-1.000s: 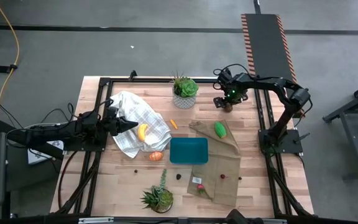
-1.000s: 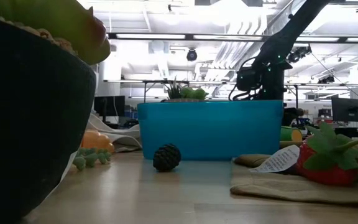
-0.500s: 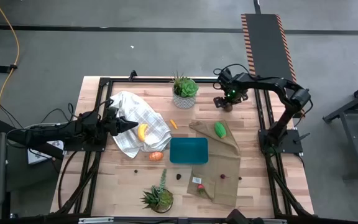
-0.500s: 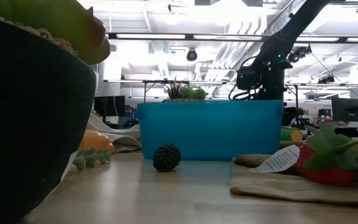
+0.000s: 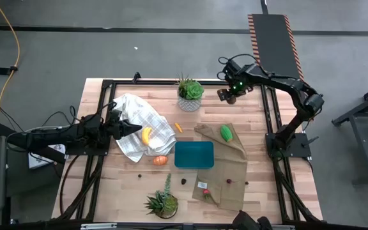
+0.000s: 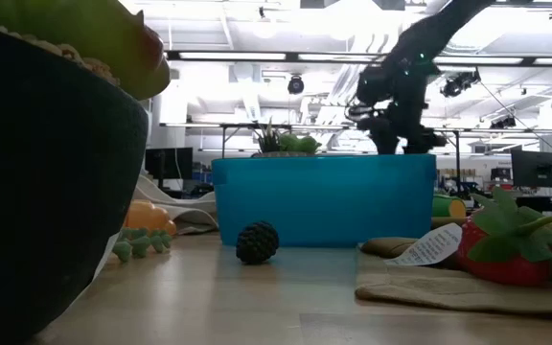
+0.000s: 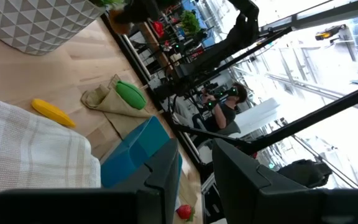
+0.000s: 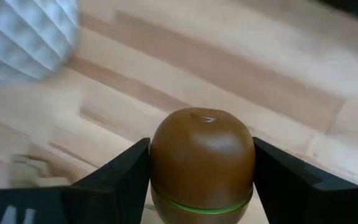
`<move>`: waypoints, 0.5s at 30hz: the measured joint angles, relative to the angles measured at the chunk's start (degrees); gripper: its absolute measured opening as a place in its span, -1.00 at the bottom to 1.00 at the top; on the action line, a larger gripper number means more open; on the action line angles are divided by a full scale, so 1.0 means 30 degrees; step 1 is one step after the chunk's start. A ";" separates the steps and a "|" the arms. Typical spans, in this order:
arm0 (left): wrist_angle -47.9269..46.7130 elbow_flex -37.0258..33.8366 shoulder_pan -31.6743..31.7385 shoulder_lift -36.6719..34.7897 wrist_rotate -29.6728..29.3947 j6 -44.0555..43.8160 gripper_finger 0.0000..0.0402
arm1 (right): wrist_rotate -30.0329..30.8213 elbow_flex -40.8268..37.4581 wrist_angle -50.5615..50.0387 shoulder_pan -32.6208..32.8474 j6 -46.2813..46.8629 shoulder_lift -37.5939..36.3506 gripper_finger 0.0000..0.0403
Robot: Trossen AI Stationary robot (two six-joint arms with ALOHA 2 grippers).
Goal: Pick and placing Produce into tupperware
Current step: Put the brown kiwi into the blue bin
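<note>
The right gripper [image 5: 225,94] is lifted above the far right part of the wooden desk [image 5: 126,182], its two dark fingers [image 8: 114,177] clamped on either side of a brown round piece [image 8: 202,163] with a thin green band near its base. Just beside this gripper, toward the desk's middle, stands a potted plant in a white faceted pot [image 5: 189,96]. Nearer the front from the gripper, a bright green piece [image 5: 226,133] lies on a tan cloth [image 5: 225,169], and the teal-blue tupperware [image 5: 194,154] sits just beyond it, touching the cloth's edge.

The left gripper [image 5: 131,130] is held well above a white checked towel [image 5: 142,124] at the desk's left side, fingers close together with a narrow gap. A yellow banana [image 5: 147,135] lies on the towel right at its tip. A small orange piece [image 5: 179,127] and a larger orange piece [image 5: 160,160] lie between this gripper and the tupperware.
</note>
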 joint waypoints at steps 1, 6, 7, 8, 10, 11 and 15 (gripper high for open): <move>0.0000 0.0000 0.0006 0.0006 -0.0001 0.0000 -0.56 | -0.0018 0.0409 -0.0197 0.0000 -0.0041 0.0000 0.12; 0.0000 0.0000 0.0001 0.0000 0.0000 0.0000 -0.56 | -0.0455 0.2677 -0.0902 0.0007 -0.0505 0.0000 0.12; 0.0000 0.0000 0.0004 0.0000 0.0000 0.0000 -0.56 | -0.0616 0.3185 -0.1072 0.0007 -0.0591 0.0000 0.12; 0.0004 0.0000 0.0007 0.0000 0.0000 0.0000 -0.56 | -0.0751 0.3703 -0.1317 0.0014 -0.0790 0.0000 0.12; 0.0000 0.0000 0.0007 0.0000 0.0000 0.0000 -0.56 | -0.0853 0.4792 -0.1793 0.0015 -0.1026 0.0000 0.12; 0.0001 0.0000 0.0007 0.0000 0.0000 0.0000 -0.56 | -0.0901 0.5315 -0.1945 0.0015 -0.1152 0.0000 0.12; 0.0002 0.0000 0.0007 0.0000 0.0000 0.0000 -0.56 | -0.2121 0.6979 -0.2307 0.0106 -0.1433 0.0000 0.12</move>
